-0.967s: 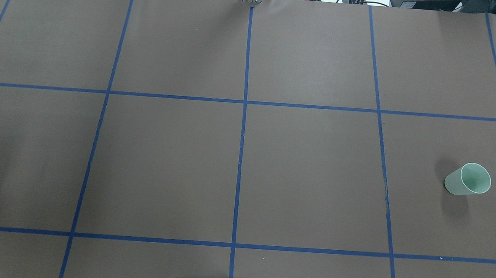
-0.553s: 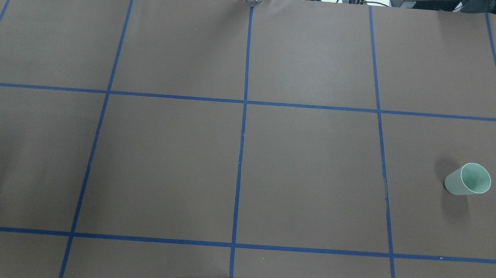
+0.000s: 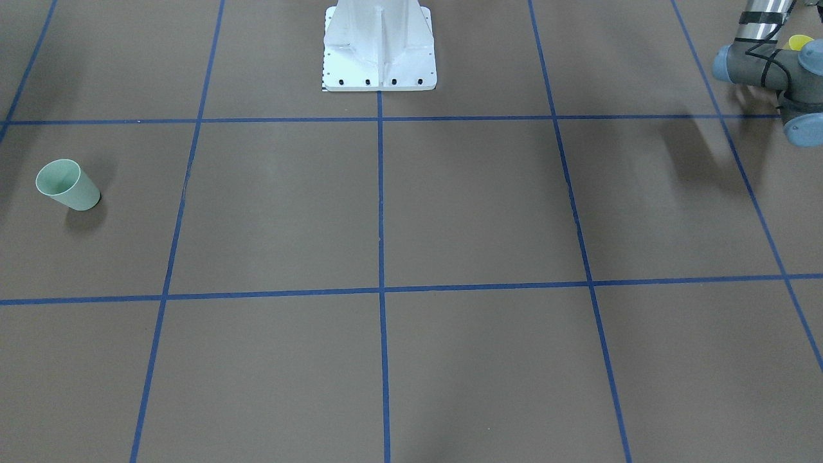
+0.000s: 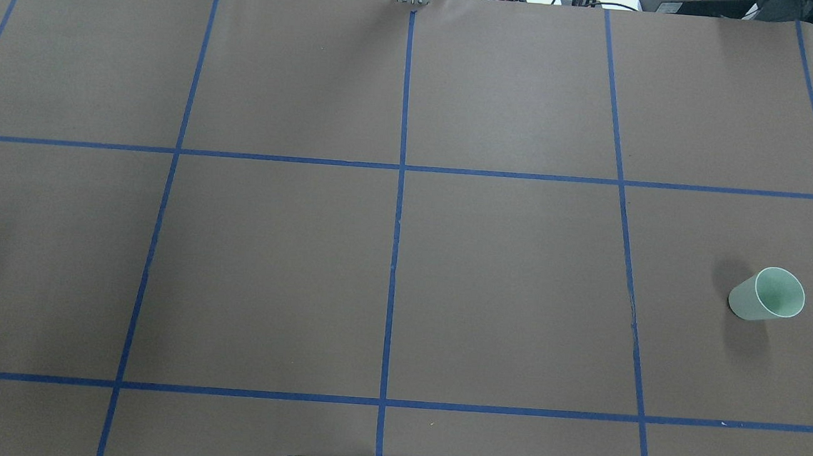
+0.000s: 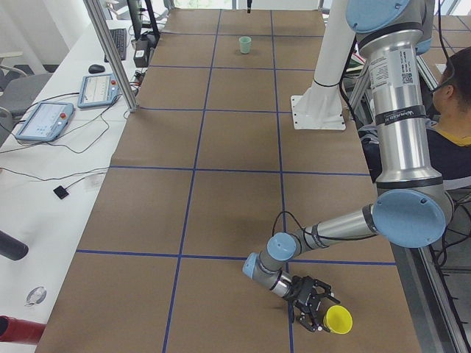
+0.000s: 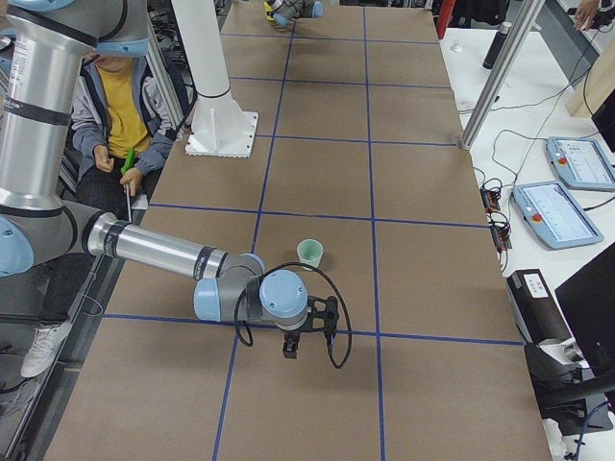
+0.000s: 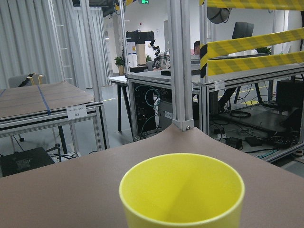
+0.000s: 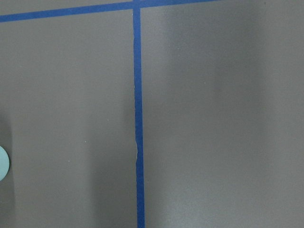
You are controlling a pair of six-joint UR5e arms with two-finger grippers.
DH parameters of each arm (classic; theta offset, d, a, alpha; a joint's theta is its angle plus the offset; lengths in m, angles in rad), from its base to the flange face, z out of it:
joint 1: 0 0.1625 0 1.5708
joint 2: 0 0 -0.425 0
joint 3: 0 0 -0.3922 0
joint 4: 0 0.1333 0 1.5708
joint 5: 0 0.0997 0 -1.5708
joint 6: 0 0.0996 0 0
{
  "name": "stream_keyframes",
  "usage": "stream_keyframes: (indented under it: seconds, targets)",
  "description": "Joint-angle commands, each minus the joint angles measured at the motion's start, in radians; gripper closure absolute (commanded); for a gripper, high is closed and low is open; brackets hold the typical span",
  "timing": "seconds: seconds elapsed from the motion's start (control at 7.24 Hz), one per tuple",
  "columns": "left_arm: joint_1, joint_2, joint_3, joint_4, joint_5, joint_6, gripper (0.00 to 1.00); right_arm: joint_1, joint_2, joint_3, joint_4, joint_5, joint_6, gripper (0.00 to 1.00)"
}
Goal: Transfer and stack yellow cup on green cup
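Far apart, yellow cup [image 5: 339,321] and green cup [image 4: 768,294] are near opposite table [image 4: 502,292] ends; left end effector [image 5: 319,316]: cannot tell.

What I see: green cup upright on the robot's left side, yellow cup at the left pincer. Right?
No. The green cup stands upright on the robot's right side, as the overhead view shows. The yellow cup is at the left pincer.

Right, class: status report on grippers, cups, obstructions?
Left gripper at yellow cup, grip unclear. Right gripper pointing down, state unclear. Green cup upright, opposite end. No obstacle seen.
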Motion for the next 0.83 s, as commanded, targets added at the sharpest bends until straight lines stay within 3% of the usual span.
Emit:
stream_keyframes:
  seconds: [0.0, 0.14, 0.28, 0.41, 0.69]
  targets:
    - [0.001, 0.001, 0.025, -0.013, -0.012, 0.002, 0.0, 0.0, 0.004, 0.002, 0.0, 0.0, 0.0, 0.0]
    - [0.001, 0.001, 0.03, -0.011, -0.012, 0.002, 0.05, 0.0, 0.01, 0.002, 0.0, 0.0, 0.0, 0.0]
    - [0.001, -0.001, 0.03, -0.011, -0.012, 0.003, 0.26, 0.0, 0.011, 0.002, 0.0, 0.0, 0.0, 0.0]
    - [0.003, 0.001, 0.031, -0.013, -0.012, 0.011, 0.65, 0.0, 0.013, 0.002, 0.0, 0.0, 0.0, 0.0]
    - [0.003, 0.004, 0.031, -0.014, -0.006, 0.035, 0.79, 0.0, 0.013, 0.002, 0.0, 0.0, 0.002, 0.0]
